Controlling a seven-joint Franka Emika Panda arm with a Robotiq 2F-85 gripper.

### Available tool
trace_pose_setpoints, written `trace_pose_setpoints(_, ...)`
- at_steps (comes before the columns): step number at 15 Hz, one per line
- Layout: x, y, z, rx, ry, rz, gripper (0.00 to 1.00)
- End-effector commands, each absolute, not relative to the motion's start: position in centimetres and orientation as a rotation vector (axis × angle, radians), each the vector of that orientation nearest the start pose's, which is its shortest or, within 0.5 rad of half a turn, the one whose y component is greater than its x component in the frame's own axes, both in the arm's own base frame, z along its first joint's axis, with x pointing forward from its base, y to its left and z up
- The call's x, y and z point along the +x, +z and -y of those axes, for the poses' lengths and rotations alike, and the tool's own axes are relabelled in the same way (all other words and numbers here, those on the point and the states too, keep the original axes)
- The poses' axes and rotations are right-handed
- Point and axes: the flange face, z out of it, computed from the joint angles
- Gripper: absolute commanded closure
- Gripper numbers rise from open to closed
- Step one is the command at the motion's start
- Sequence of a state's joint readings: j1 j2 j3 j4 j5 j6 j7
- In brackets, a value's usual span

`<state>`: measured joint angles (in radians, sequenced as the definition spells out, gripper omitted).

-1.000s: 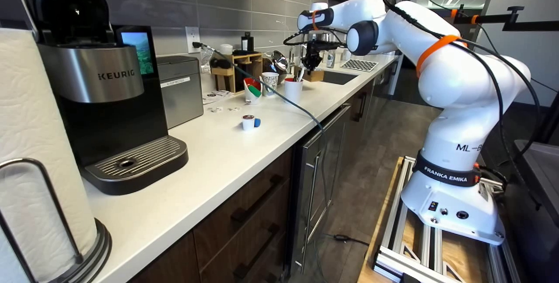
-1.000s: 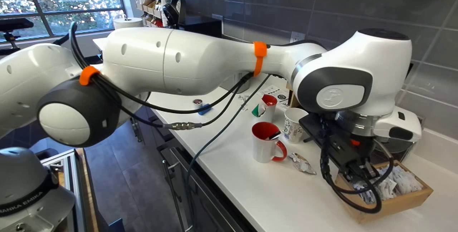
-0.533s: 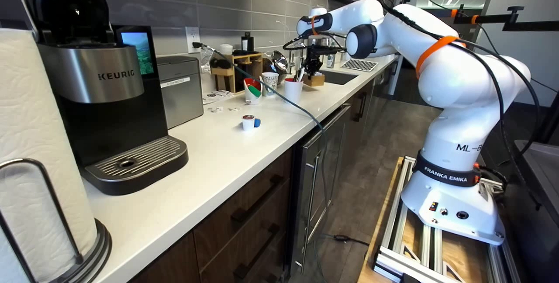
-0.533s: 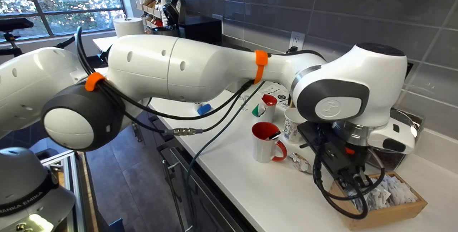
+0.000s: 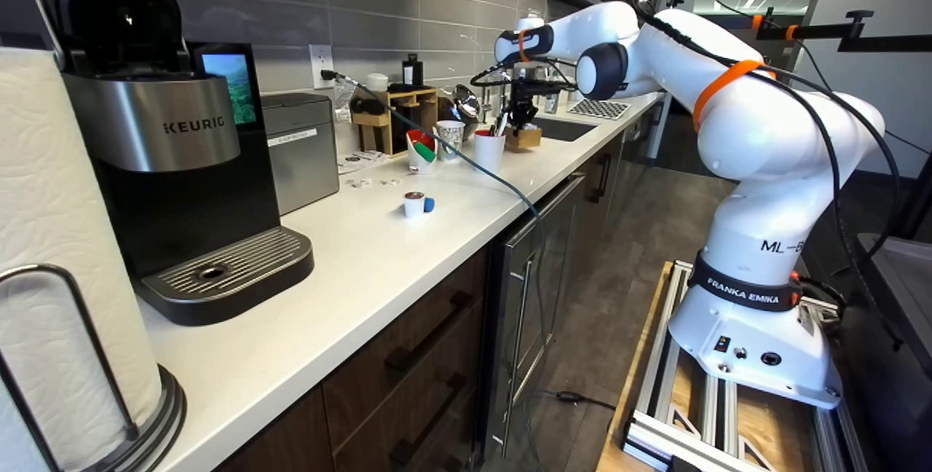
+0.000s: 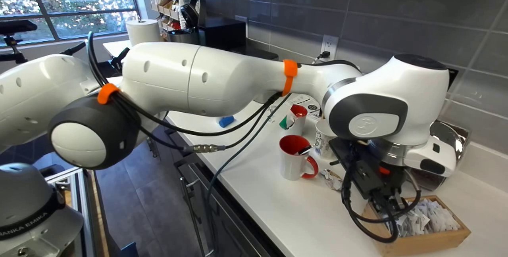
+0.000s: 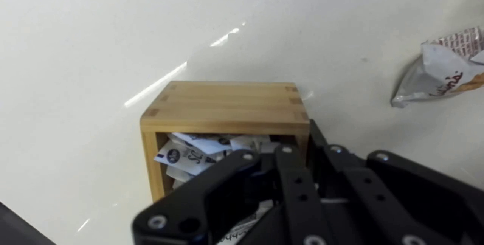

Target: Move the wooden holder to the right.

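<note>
The wooden holder (image 5: 527,139) is a small tan open box filled with white paper packets. It shows at the lower right in an exterior view (image 6: 432,242) and below the middle in the wrist view (image 7: 227,105). My gripper (image 7: 302,143) is shut on one side wall of the holder, with one finger inside among the packets and one outside. In an exterior view the gripper (image 6: 391,205) points down at the holder's near left end. The fingers hide part of the holder and packets. I cannot tell whether its bottom touches the counter.
A crumpled snack wrapper (image 7: 446,75) lies beside the holder. A white mug with red inside (image 6: 291,165) and a patterned white cup (image 6: 325,140) stand close by. The sink (image 5: 568,130) lies beyond the holder. A cable (image 5: 466,159) crosses over the counter's front edge.
My gripper and the wooden holder have moved down together toward the counter, with a slight shift to the left in an exterior view. The grip on the holder stays the same.
</note>
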<state>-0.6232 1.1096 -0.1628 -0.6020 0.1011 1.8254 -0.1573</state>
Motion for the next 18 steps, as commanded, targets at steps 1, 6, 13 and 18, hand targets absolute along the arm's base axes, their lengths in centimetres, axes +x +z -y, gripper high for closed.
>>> trace_pose_setpoints(1, 63.1, 33.4, 51.2, -3.110, -0.158, -0.900, 0.97)
trace_pose_setpoints(6, 63.6, 32.5, 50.8, -3.127, -0.149, -0.884, 0.97)
trace_pose_setpoints(13, 63.9, 31.5, 50.3, -3.155, -0.111, -0.872, 0.97)
trace_pose_setpoints(18, 64.0, 31.7, 50.0, -3.181, -0.080, -0.868, 0.81)
